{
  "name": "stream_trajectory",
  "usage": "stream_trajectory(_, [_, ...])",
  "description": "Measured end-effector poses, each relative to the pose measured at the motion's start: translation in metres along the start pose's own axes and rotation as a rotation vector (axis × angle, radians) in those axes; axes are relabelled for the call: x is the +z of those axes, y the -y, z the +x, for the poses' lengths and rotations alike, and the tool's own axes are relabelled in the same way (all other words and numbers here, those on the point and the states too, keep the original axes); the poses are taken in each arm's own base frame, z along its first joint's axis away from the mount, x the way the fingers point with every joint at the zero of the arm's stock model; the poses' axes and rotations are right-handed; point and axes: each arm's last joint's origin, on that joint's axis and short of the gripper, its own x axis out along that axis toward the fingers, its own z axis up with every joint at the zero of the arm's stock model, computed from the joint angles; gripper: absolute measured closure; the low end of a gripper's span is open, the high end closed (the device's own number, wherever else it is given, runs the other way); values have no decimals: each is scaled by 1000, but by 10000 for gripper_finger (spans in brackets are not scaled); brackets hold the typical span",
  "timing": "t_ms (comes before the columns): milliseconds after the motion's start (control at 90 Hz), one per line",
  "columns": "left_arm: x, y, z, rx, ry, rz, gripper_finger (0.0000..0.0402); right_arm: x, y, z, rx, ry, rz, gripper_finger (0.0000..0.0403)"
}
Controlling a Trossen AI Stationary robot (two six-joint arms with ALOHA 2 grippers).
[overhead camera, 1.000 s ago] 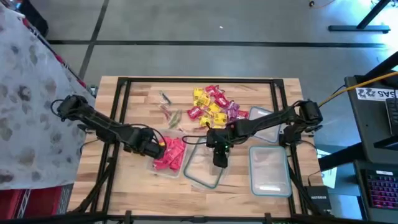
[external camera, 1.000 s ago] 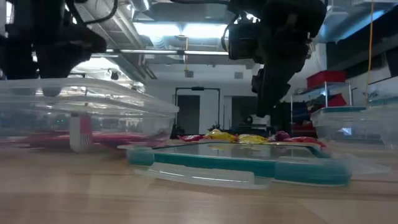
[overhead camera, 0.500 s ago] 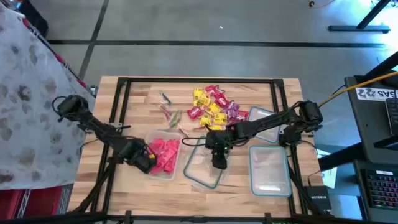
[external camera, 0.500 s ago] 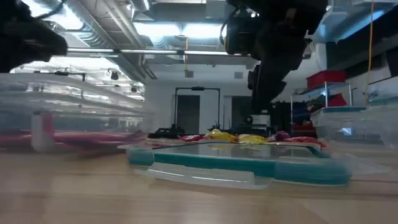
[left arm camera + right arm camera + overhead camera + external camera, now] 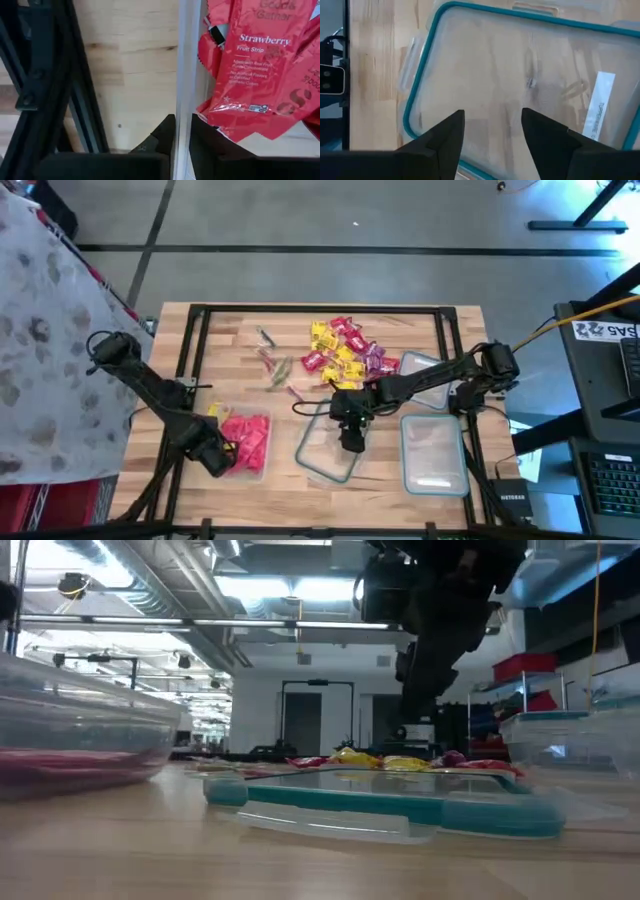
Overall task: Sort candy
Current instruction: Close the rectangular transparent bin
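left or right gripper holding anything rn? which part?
Left gripper pinches the rim wall of the clear container holding red candy. Right gripper is open over the teal-rimmed lid, holding nothing.

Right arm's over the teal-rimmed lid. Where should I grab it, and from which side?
Take the teal-rimmed lid by its near long edge, coming straight down from above. It lies flat on the table, so only the raised rim gives an open tool something to close across. The right tool hangs open above it.
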Motion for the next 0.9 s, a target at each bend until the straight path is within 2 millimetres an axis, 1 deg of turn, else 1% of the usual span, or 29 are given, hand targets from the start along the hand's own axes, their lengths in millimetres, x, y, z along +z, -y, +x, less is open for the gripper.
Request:
stream_trajectory(167, [2, 0, -9, -54, -7, 14, 328, 0, 7, -11, -32, -2, 23, 217])
stream_trajectory(356, [8, -7, -28, -136, -66, 12, 278, -1, 28, -21, -76, -54, 96, 217])
stream_trajectory(478, [14, -13, -42, -226, -80, 9, 261, -1, 45, -26, -108, -86, 134, 217])
stream_trajectory(633, [22, -16, -58, -400, -66, -29, 257, 3, 65, -33, -141, -67, 174, 217])
stream_trajectory(767, [26, -10, -66, -602, 56, -54, 257, 4, 81, -24, -149, -82, 201, 217])
stream_trajectory(900, [29, -1, -71, -752, 170, -70, 257, 11, 86, -10, -113, -44, 142, 217])
